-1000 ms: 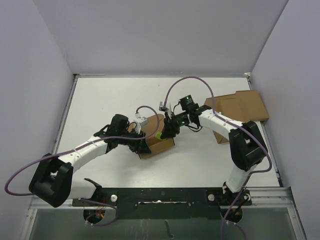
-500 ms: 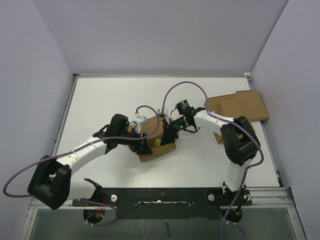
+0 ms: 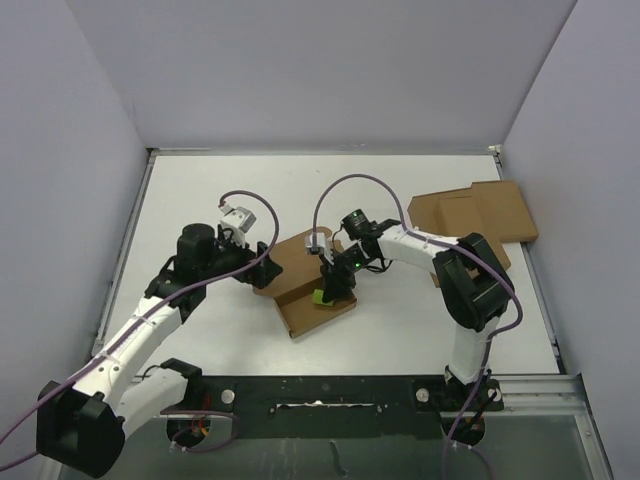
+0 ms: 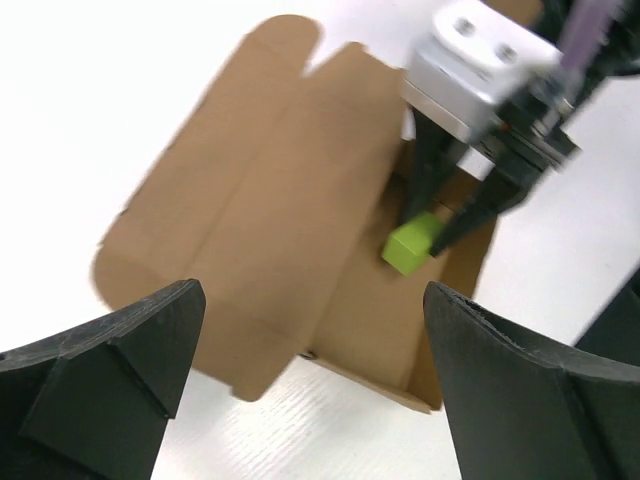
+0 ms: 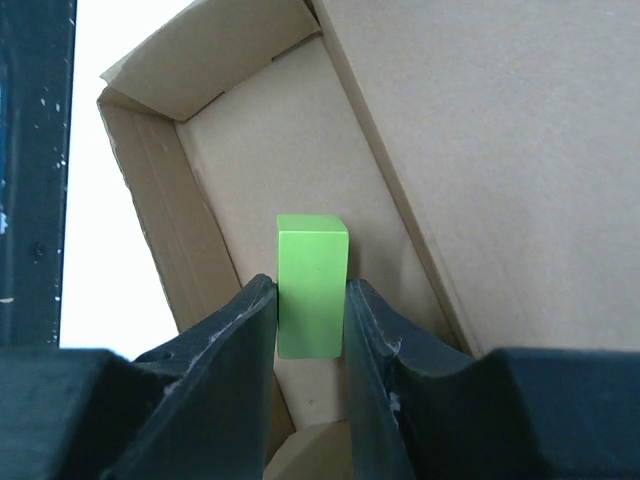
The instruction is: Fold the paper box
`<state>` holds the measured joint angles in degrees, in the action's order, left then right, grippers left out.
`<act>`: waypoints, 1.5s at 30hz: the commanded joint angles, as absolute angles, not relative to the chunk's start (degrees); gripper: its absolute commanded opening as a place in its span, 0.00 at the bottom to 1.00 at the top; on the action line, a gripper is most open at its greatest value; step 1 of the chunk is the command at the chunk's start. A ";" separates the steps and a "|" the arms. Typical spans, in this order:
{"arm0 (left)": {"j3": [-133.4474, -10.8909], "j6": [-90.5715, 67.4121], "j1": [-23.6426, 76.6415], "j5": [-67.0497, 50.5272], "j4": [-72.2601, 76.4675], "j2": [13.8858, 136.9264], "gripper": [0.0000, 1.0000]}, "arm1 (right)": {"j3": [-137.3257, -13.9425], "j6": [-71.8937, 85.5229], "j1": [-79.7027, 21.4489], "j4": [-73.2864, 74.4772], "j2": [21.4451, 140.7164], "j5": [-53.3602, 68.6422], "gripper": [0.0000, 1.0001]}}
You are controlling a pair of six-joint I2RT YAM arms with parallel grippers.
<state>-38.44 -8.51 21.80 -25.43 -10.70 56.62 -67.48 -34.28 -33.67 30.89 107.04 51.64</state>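
Observation:
The paper box lies open on the white table, its lid flap folded back to the left and its shallow tray facing up. My right gripper reaches down into the tray, shut on a small green block. In the right wrist view the green block stands between the two fingers over the tray floor. My left gripper hovers just left of the box, open wide and empty. In the left wrist view its fingers frame the box, with the green block beyond.
A larger flat brown cardboard slab lies at the back right of the table, beyond the right arm. Grey walls close in on three sides. A black rail runs along the near edge.
My left gripper has opened, let go of the box and drawn back to the left. The lid flap has dropped open. The right gripper has carried the green block down into the tray.

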 commanded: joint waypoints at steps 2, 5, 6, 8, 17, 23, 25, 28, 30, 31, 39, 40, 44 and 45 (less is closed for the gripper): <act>-38.04 -9.54 19.98 -15.23 -11.58 54.14 0.98 | -68.62 -38.98 -36.41 31.98 105.24 46.81 0.21; -39.01 -9.83 19.59 -14.04 -13.25 55.15 0.98 | -68.90 -39.45 -36.84 32.50 104.64 46.03 0.37; -39.23 -10.03 19.23 -14.00 -13.65 55.43 0.98 | -68.91 -39.46 -36.81 32.63 104.15 46.01 0.41; -39.89 -10.77 18.06 -14.14 -14.50 56.14 0.98 | -68.95 -39.93 -36.85 32.96 103.08 46.19 0.50; -41.31 -13.01 15.86 -16.65 -16.00 57.07 0.97 | -70.58 -42.62 -34.60 37.04 97.66 50.92 0.61; -39.79 -19.40 14.14 -17.19 -15.53 55.19 0.92 | -70.61 -40.87 -30.16 36.78 92.80 55.66 0.61; -37.85 -24.47 13.19 -18.30 -14.38 54.08 0.87 | -70.01 -38.78 -27.78 35.31 90.81 57.88 0.61; -31.15 -33.71 12.35 -17.59 -11.47 50.81 0.81 | -67.97 -33.42 -23.56 31.20 87.02 61.19 0.63; -26.58 -38.40 12.23 -16.19 -9.14 48.01 0.78 | -66.80 -30.78 -22.15 28.81 85.53 62.64 0.64; -24.59 -40.19 12.17 -15.75 -7.52 46.67 0.75 | -66.46 -29.95 -21.79 28.07 85.06 63.45 0.64; -18.27 -47.01 8.46 -19.18 5.85 50.96 0.65 | -66.62 -27.32 -21.68 27.36 85.88 66.14 0.64; -17.75 -47.58 7.25 -21.58 8.81 52.91 0.63 | -66.56 -27.26 -21.70 27.27 85.90 66.24 0.64; -17.47 -47.91 4.52 -28.12 17.97 60.08 0.61 | -66.40 -27.25 -21.68 27.11 86.05 66.10 0.64; -17.74 -47.90 4.11 -29.38 19.22 61.89 0.58 | -66.44 -27.25 -21.68 27.20 86.09 66.09 0.64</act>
